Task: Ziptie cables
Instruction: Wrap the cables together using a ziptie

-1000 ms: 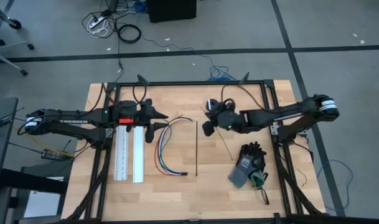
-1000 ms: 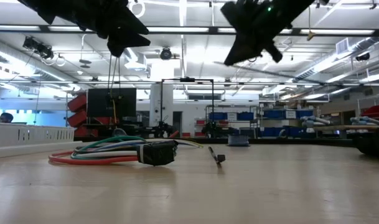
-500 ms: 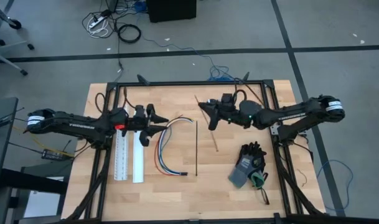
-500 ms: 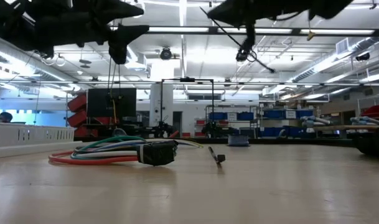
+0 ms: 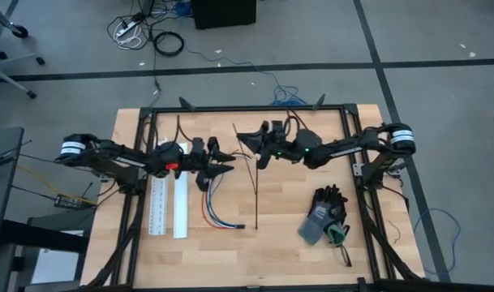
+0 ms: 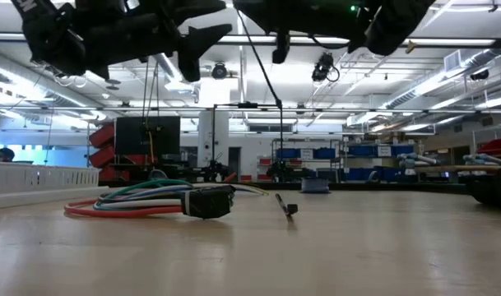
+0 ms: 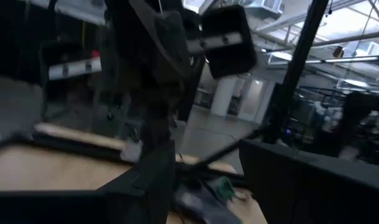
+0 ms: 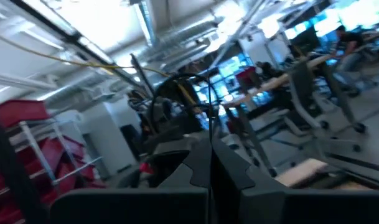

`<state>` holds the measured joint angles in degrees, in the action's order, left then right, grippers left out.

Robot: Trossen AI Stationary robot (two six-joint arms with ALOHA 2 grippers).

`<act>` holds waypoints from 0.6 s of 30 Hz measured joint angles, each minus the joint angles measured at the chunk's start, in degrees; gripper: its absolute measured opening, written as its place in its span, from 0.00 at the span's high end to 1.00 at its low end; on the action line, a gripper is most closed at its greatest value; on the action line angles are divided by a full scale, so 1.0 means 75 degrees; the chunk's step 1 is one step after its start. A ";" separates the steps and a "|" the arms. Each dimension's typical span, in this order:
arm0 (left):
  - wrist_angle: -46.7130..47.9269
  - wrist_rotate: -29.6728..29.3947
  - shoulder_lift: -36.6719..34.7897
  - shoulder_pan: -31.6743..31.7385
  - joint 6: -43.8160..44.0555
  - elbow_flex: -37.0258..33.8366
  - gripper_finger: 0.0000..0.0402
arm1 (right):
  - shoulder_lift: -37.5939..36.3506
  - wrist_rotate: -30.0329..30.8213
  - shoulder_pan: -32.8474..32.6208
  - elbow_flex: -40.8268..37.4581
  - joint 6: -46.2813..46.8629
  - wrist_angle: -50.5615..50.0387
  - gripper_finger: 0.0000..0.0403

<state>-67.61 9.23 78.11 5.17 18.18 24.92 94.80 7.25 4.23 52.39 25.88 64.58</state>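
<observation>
Several thin coloured cables (image 5: 216, 199), curved bundle, flat on table (image 5: 279, 243)

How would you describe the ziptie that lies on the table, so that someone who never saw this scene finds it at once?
Start at the wooden table in the high view and find the curved bundle of coloured cables near its middle. Just beside the bundle, on the side toward the black gloves, lies the ziptie. It is thin, black and perfectly straight, whereas the cables are coloured and bent.

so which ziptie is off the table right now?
The ziptie pinched in the right gripper, hanging in the air between both arms. The other ziptie lies flat on the table beside the cables.
</observation>
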 joint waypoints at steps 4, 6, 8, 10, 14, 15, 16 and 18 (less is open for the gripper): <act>-0.0046 -0.0113 0.0219 0.0003 -0.0172 0.0119 0.57 | -0.0025 -0.0103 -0.0003 0.0083 -0.0043 0.0022 1.00; -0.0033 -0.0135 0.0287 0.0000 -0.0184 0.0223 0.57 | -0.0025 -0.0138 -0.0003 0.0100 -0.0060 0.0014 1.00; -0.0063 -0.0145 0.0400 0.0000 -0.0207 0.0350 0.57 | -0.0025 -0.0138 -0.0003 0.0103 -0.0063 0.0011 1.00; 0.0024 -0.0155 0.0497 0.0000 -0.0208 0.0430 0.57 | -0.0028 -0.0138 -0.0003 0.0103 -0.0066 -0.0028 1.00; 0.0025 -0.0202 0.0708 0.0000 -0.0213 0.0620 0.57 | -0.0030 -0.0159 -0.0003 0.0106 -0.0090 -0.0048 1.00; 0.0021 -0.0215 0.0785 0.0000 -0.0213 0.0670 0.57 | -0.0030 -0.0183 -0.0003 0.0105 -0.0101 -0.0050 1.00; 0.0021 -0.0215 0.0838 0.0000 -0.0213 0.0703 0.57 | -0.0028 -0.0193 -0.0003 0.0103 -0.0101 -0.0051 1.00; 0.0030 -0.0215 0.0953 0.0000 -0.0194 0.0788 0.57 | -0.0031 -0.0196 -0.0003 0.0103 -0.0127 -0.0079 1.00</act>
<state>-67.39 7.62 85.26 5.17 16.73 30.83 94.56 5.78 4.21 53.17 24.93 63.99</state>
